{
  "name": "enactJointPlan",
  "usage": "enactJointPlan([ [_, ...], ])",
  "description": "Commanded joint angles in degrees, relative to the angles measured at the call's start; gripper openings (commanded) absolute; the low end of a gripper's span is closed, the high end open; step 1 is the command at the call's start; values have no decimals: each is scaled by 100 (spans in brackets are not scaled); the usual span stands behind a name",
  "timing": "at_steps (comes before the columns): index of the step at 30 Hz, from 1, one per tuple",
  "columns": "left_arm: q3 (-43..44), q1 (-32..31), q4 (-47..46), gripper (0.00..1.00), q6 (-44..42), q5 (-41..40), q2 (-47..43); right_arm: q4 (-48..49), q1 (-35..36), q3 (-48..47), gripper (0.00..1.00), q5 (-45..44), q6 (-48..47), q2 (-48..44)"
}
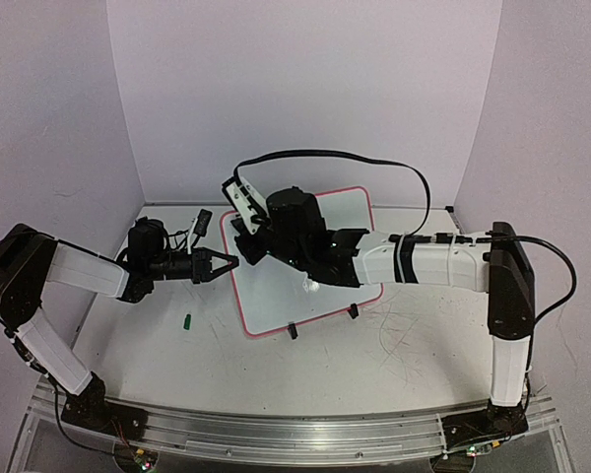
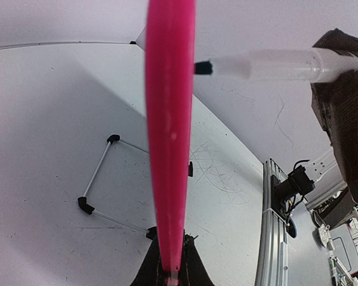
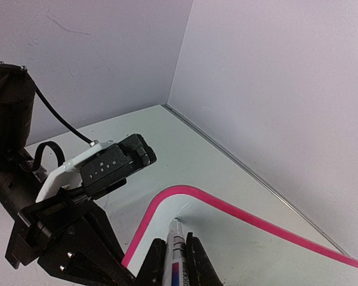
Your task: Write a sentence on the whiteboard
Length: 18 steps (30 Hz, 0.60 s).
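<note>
Near the arms' bases a small green piece (image 1: 188,319) lies on the counter (image 1: 394,374), just left of the whiteboard (image 1: 276,301), which sits mid-counter with two black clip feet (image 1: 292,332) at its near edge. The left claw (image 1: 229,262) pinches the board's pink left rim; farther in, the right claw (image 3: 174,247) is pressed together around a marker (image 2: 268,64) whose tip points at the board's face near a rounded far corner, contact unclear.

whiteboard (image 1: 274,301) face smooth white, rim glossy pink, plastic-looking; worktop (image 1: 404,365) matt white, scuffed & scribbled; front rail (image 1: 276,432) brushed metal; marker (image 2: 274,64) barrel translucent plastic; right pincer (image 3: 175,244) matt black plastic
</note>
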State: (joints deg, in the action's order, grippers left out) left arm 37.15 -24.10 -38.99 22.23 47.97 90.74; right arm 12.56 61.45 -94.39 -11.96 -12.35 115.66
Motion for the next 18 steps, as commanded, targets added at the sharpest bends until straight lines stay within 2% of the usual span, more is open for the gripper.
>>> enactJointPlan([
  [1, 194, -42, 146, 0, -351, -220, -51, 247, 10, 19, 0, -312, 61, -131],
  [18, 172, -43, 160, 0, -360, -236, -99, 68, 7, -199, 0, -95, 43, 111],
])
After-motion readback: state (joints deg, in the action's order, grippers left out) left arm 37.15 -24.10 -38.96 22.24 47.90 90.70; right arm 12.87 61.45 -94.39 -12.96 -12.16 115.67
